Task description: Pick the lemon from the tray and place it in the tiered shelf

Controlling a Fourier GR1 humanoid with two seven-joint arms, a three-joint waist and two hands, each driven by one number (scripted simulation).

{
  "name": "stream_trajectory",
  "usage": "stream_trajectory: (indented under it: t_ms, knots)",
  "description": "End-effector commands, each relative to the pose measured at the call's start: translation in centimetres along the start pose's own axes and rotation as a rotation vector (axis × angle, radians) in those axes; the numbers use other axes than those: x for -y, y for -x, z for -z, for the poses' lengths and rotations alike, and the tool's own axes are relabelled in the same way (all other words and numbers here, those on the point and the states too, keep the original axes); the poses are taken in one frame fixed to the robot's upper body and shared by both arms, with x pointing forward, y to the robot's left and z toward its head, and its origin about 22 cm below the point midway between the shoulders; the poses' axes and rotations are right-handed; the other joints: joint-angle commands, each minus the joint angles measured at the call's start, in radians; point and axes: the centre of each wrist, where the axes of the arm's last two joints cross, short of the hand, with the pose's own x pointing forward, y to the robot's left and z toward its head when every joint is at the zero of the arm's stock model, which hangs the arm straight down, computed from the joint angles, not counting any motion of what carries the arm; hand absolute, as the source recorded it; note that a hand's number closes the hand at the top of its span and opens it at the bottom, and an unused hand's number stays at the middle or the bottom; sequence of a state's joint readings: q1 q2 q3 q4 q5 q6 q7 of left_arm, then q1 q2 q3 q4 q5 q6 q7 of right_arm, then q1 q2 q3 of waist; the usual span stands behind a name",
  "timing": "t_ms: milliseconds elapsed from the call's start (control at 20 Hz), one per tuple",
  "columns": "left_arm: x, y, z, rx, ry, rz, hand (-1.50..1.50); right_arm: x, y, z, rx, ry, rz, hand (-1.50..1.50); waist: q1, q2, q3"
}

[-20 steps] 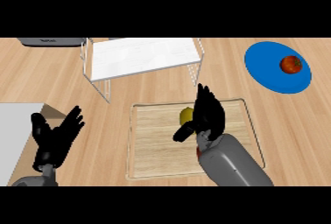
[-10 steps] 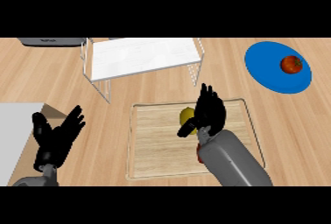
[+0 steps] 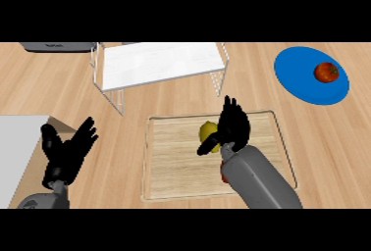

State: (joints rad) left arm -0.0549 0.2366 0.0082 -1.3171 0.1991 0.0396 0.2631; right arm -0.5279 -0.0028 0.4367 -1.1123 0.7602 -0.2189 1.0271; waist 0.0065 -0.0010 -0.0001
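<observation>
Head view: the right hand (image 3: pixel 232 126) sits over the tray (image 3: pixel 171 171), fingers fairly straight and pointing away from the robot, thumb reaching down-left; it has not closed round anything. The lemon (image 3: pixel 208 130) lies on the tray just left of that hand, touching or nearly touching the thumb side, partly hidden by it. I'd judge the lemon light, stiff, with a waxy rounded skin that could roll or slip out of a pinch, so it wants taking across its short middle, thumb one side and fingers the other. The shelf (image 3: pixel 159 63) stands beyond the hand, up and left of it. The left hand (image 3: pixel 67 153) rests released, fingers up, far off to the left. A plate (image 3: pixel 310 76) with a tomato (image 3: pixel 326 72) lies beyond and right of the right hand. Against half a second ago the right hand has edged slightly toward the lemon; the lemon itself has shifted slightly left
</observation>
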Motion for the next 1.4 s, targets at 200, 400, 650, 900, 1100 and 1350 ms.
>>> stream_trajectory:
  t_ms: [200,400,650,900,1100,1350]
  knots:
    - [1.6,0.3,0.1,0.023,0.002,0.013,0.0,-2.6,0.0,1.9,0.057,-0.144,-0.117,1.5,0.013,0.006,0.0]
    - [0.3,-0.9,0.9,0.017,0.0,0.006,0.0,-3.4,-0.2,0.4,0.111,-0.128,-0.067,1.5,0.008,0.005,0.0]
    - [1.4,-1.4,0.8,0.019,0.032,0.02,0.0,-3.4,-3.2,-3.4,0.362,-0.232,-0.153,1.5,0.049,0.01,0.001]
    - [3.4,-2.1,1.2,0.012,0.096,0.055,0.0,-3.4,-6.1,-7.8,0.638,-0.326,-0.237,1.5,0.099,0.015,0.001]
    - [2.1,-0.6,0.9,0.014,0.057,0.027,0.0,-2.0,-8.1,-11.1,0.74,-0.264,-0.079,1.5,0.074,0.007,0.0]
    - [2.4,0.4,0.9,-0.015,0.028,0.021,0.0,1.4,-11.1,-16.1,0.889,-0.091,0.018,1.5,0.028,-0.004,-0.001]
